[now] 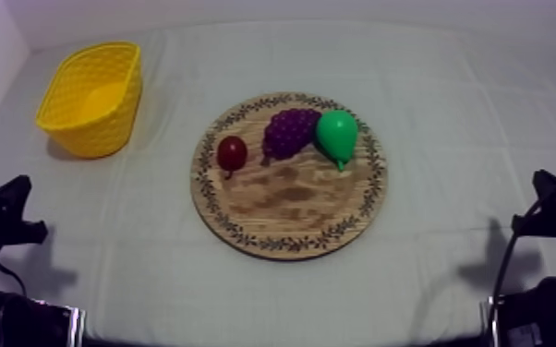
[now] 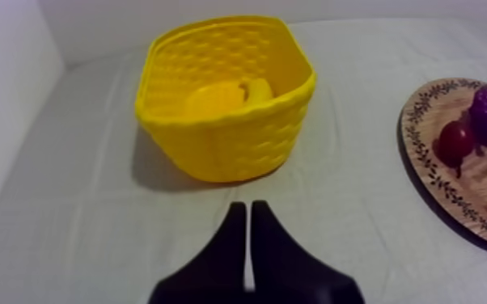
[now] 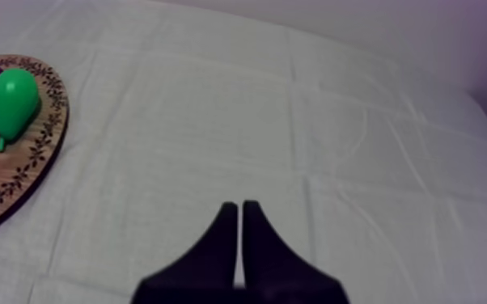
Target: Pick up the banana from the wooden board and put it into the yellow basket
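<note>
Well to the left of the wooden board [image 1: 291, 198], the left end effector [image 2: 247, 212] hovers well above the counter [image 1: 448, 111] near its edge. Its two black fingers are pressed together into a narrow wedge with nothing between them, and it points toward the yellow basket [image 2: 230, 141] but is apart from it. The basket stands upright to the left of the board and farther back, well clear of its patterned rim. The banana [image 2: 245, 90] lies inside, on the basket's floor (yellow on yellow, so its outline is hard to trace). Along the far half of the board three toy fruits sit in a row: the small red fruit [image 1: 232, 152] nearest the left rim, the bunch of grapes [image 1: 291, 131] just beside it, and the pear [image 1: 337, 135] right against the grapes, narrow end toward the board's middle. Well to the right of the board, the right end effector [image 3: 239, 209] is likewise closed on nothing — fingers together, well above the counter.
</note>
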`<state>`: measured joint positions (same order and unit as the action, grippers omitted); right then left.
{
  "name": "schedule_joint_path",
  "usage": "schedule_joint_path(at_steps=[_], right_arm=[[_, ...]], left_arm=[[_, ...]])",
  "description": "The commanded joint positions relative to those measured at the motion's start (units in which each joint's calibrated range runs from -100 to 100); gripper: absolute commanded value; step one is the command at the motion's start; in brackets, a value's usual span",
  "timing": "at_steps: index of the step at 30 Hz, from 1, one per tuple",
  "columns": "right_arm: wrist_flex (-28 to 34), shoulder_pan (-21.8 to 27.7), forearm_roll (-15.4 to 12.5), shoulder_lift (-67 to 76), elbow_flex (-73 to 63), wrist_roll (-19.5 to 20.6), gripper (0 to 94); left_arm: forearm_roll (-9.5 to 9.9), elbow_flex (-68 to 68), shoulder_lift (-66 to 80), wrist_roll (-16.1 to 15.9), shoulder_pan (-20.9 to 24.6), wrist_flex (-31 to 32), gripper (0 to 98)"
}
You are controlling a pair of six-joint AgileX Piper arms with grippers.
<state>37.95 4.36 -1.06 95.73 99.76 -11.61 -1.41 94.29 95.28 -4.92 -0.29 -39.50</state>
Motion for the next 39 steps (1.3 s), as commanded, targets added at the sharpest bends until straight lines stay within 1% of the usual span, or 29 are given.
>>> schedule_joint_path(at_steps=[1, 5, 9, 13, 15, 19, 21, 24, 39], right_arm=[[0.04, 0.0, 0.01, 0.02, 0.02, 0.11, 0.3], [0.04, 0.0, 0.01, 0.02, 0.02, 0.11, 0.3], [0.04, 0.0, 0.01, 0.02, 0.02, 0.11, 0.3], [0.04, 0.0, 0.01, 0.02, 0.02, 0.11, 0.3], [0.04, 0.0, 0.01, 0.02, 0.02, 0.11, 0.3], [0.04, 0.0, 0.01, 0.02, 0.02, 0.12, 0.3], [0.04, 0.0, 0.01, 0.02, 0.02, 0.11, 0.3], [0.04, 0.0, 0.01, 0.02, 0.02, 0.11, 0.3], [0.04, 0.0, 0.01, 0.02, 0.02, 0.11, 0.3]], left_arm=[[0.1, 1.56, 1.94, 0.29, -0.31, 0.03, 0.1], [0.79, 2.86, 3.69, 1.07, -0.85, -0.04, 0.1], [2.3, 3.19, 4.42, 1.48, -1.95, -0.04, 0.2], [2.87, 3.33, 4.65, 1.67, -2.9, -0.04, 0.1], [2.97, 3.5, 4.68, 3.63, -3.06, 0.4, 0.1], [3.2, 4.63, 4.71, 10.63, -3.18, 3.91, 0.1], [3.25, 4.9, 4.71, 13.45, -3.2, 4.74, 0.1], [3.28, 5.06, 4.72, 15.46, -3.21, 5.27, 0.1], [3.29, 5.15, 4.72, 15.07, -3.22, 5.54, 0.1]])
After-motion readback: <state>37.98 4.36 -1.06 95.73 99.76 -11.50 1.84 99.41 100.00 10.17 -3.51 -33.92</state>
